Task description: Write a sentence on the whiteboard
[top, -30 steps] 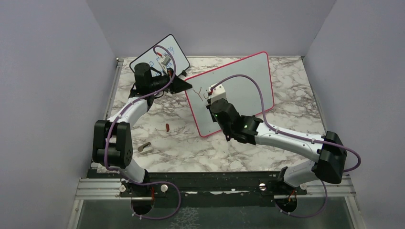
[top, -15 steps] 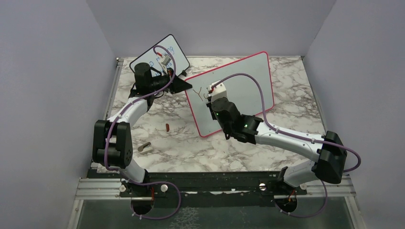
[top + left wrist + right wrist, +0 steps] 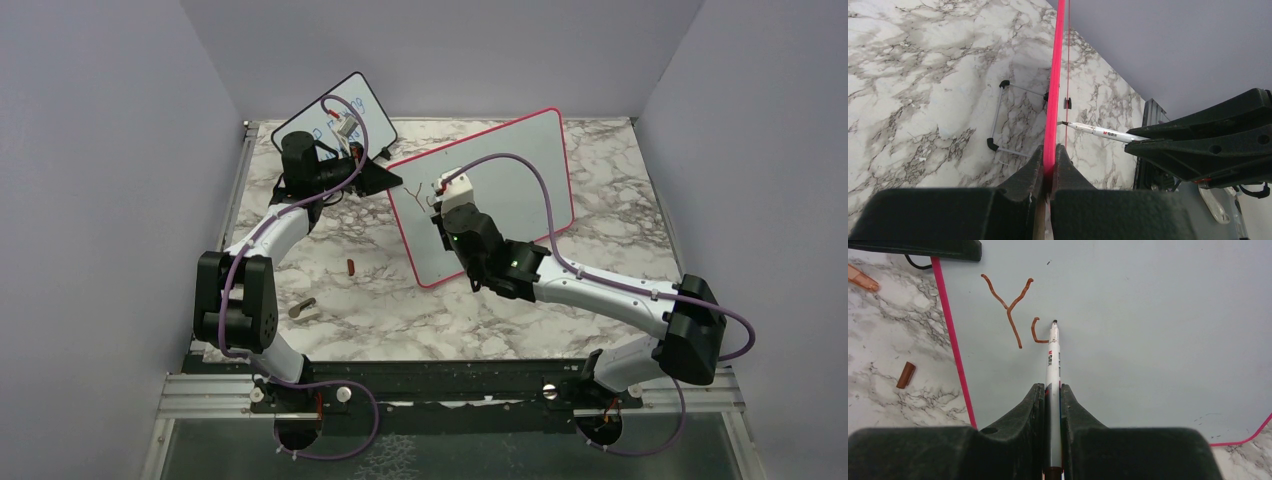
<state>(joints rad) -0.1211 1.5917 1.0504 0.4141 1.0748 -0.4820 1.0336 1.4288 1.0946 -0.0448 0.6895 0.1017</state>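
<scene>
Since only a "Y" and the start of a second letter are down, the sentence [image 3: 1009,310] is barely begun; I'd judge nearly all of it is left. The whiteboard [image 3: 520,170] stands tilted mid-bench [image 3: 620,200], with the left claw [image 3: 1048,159] clenched on its red edge. The right claw [image 3: 1051,390] grips the marker [image 3: 1053,352], tip apparently on the board just right of the half-drawn stroke.
</scene>
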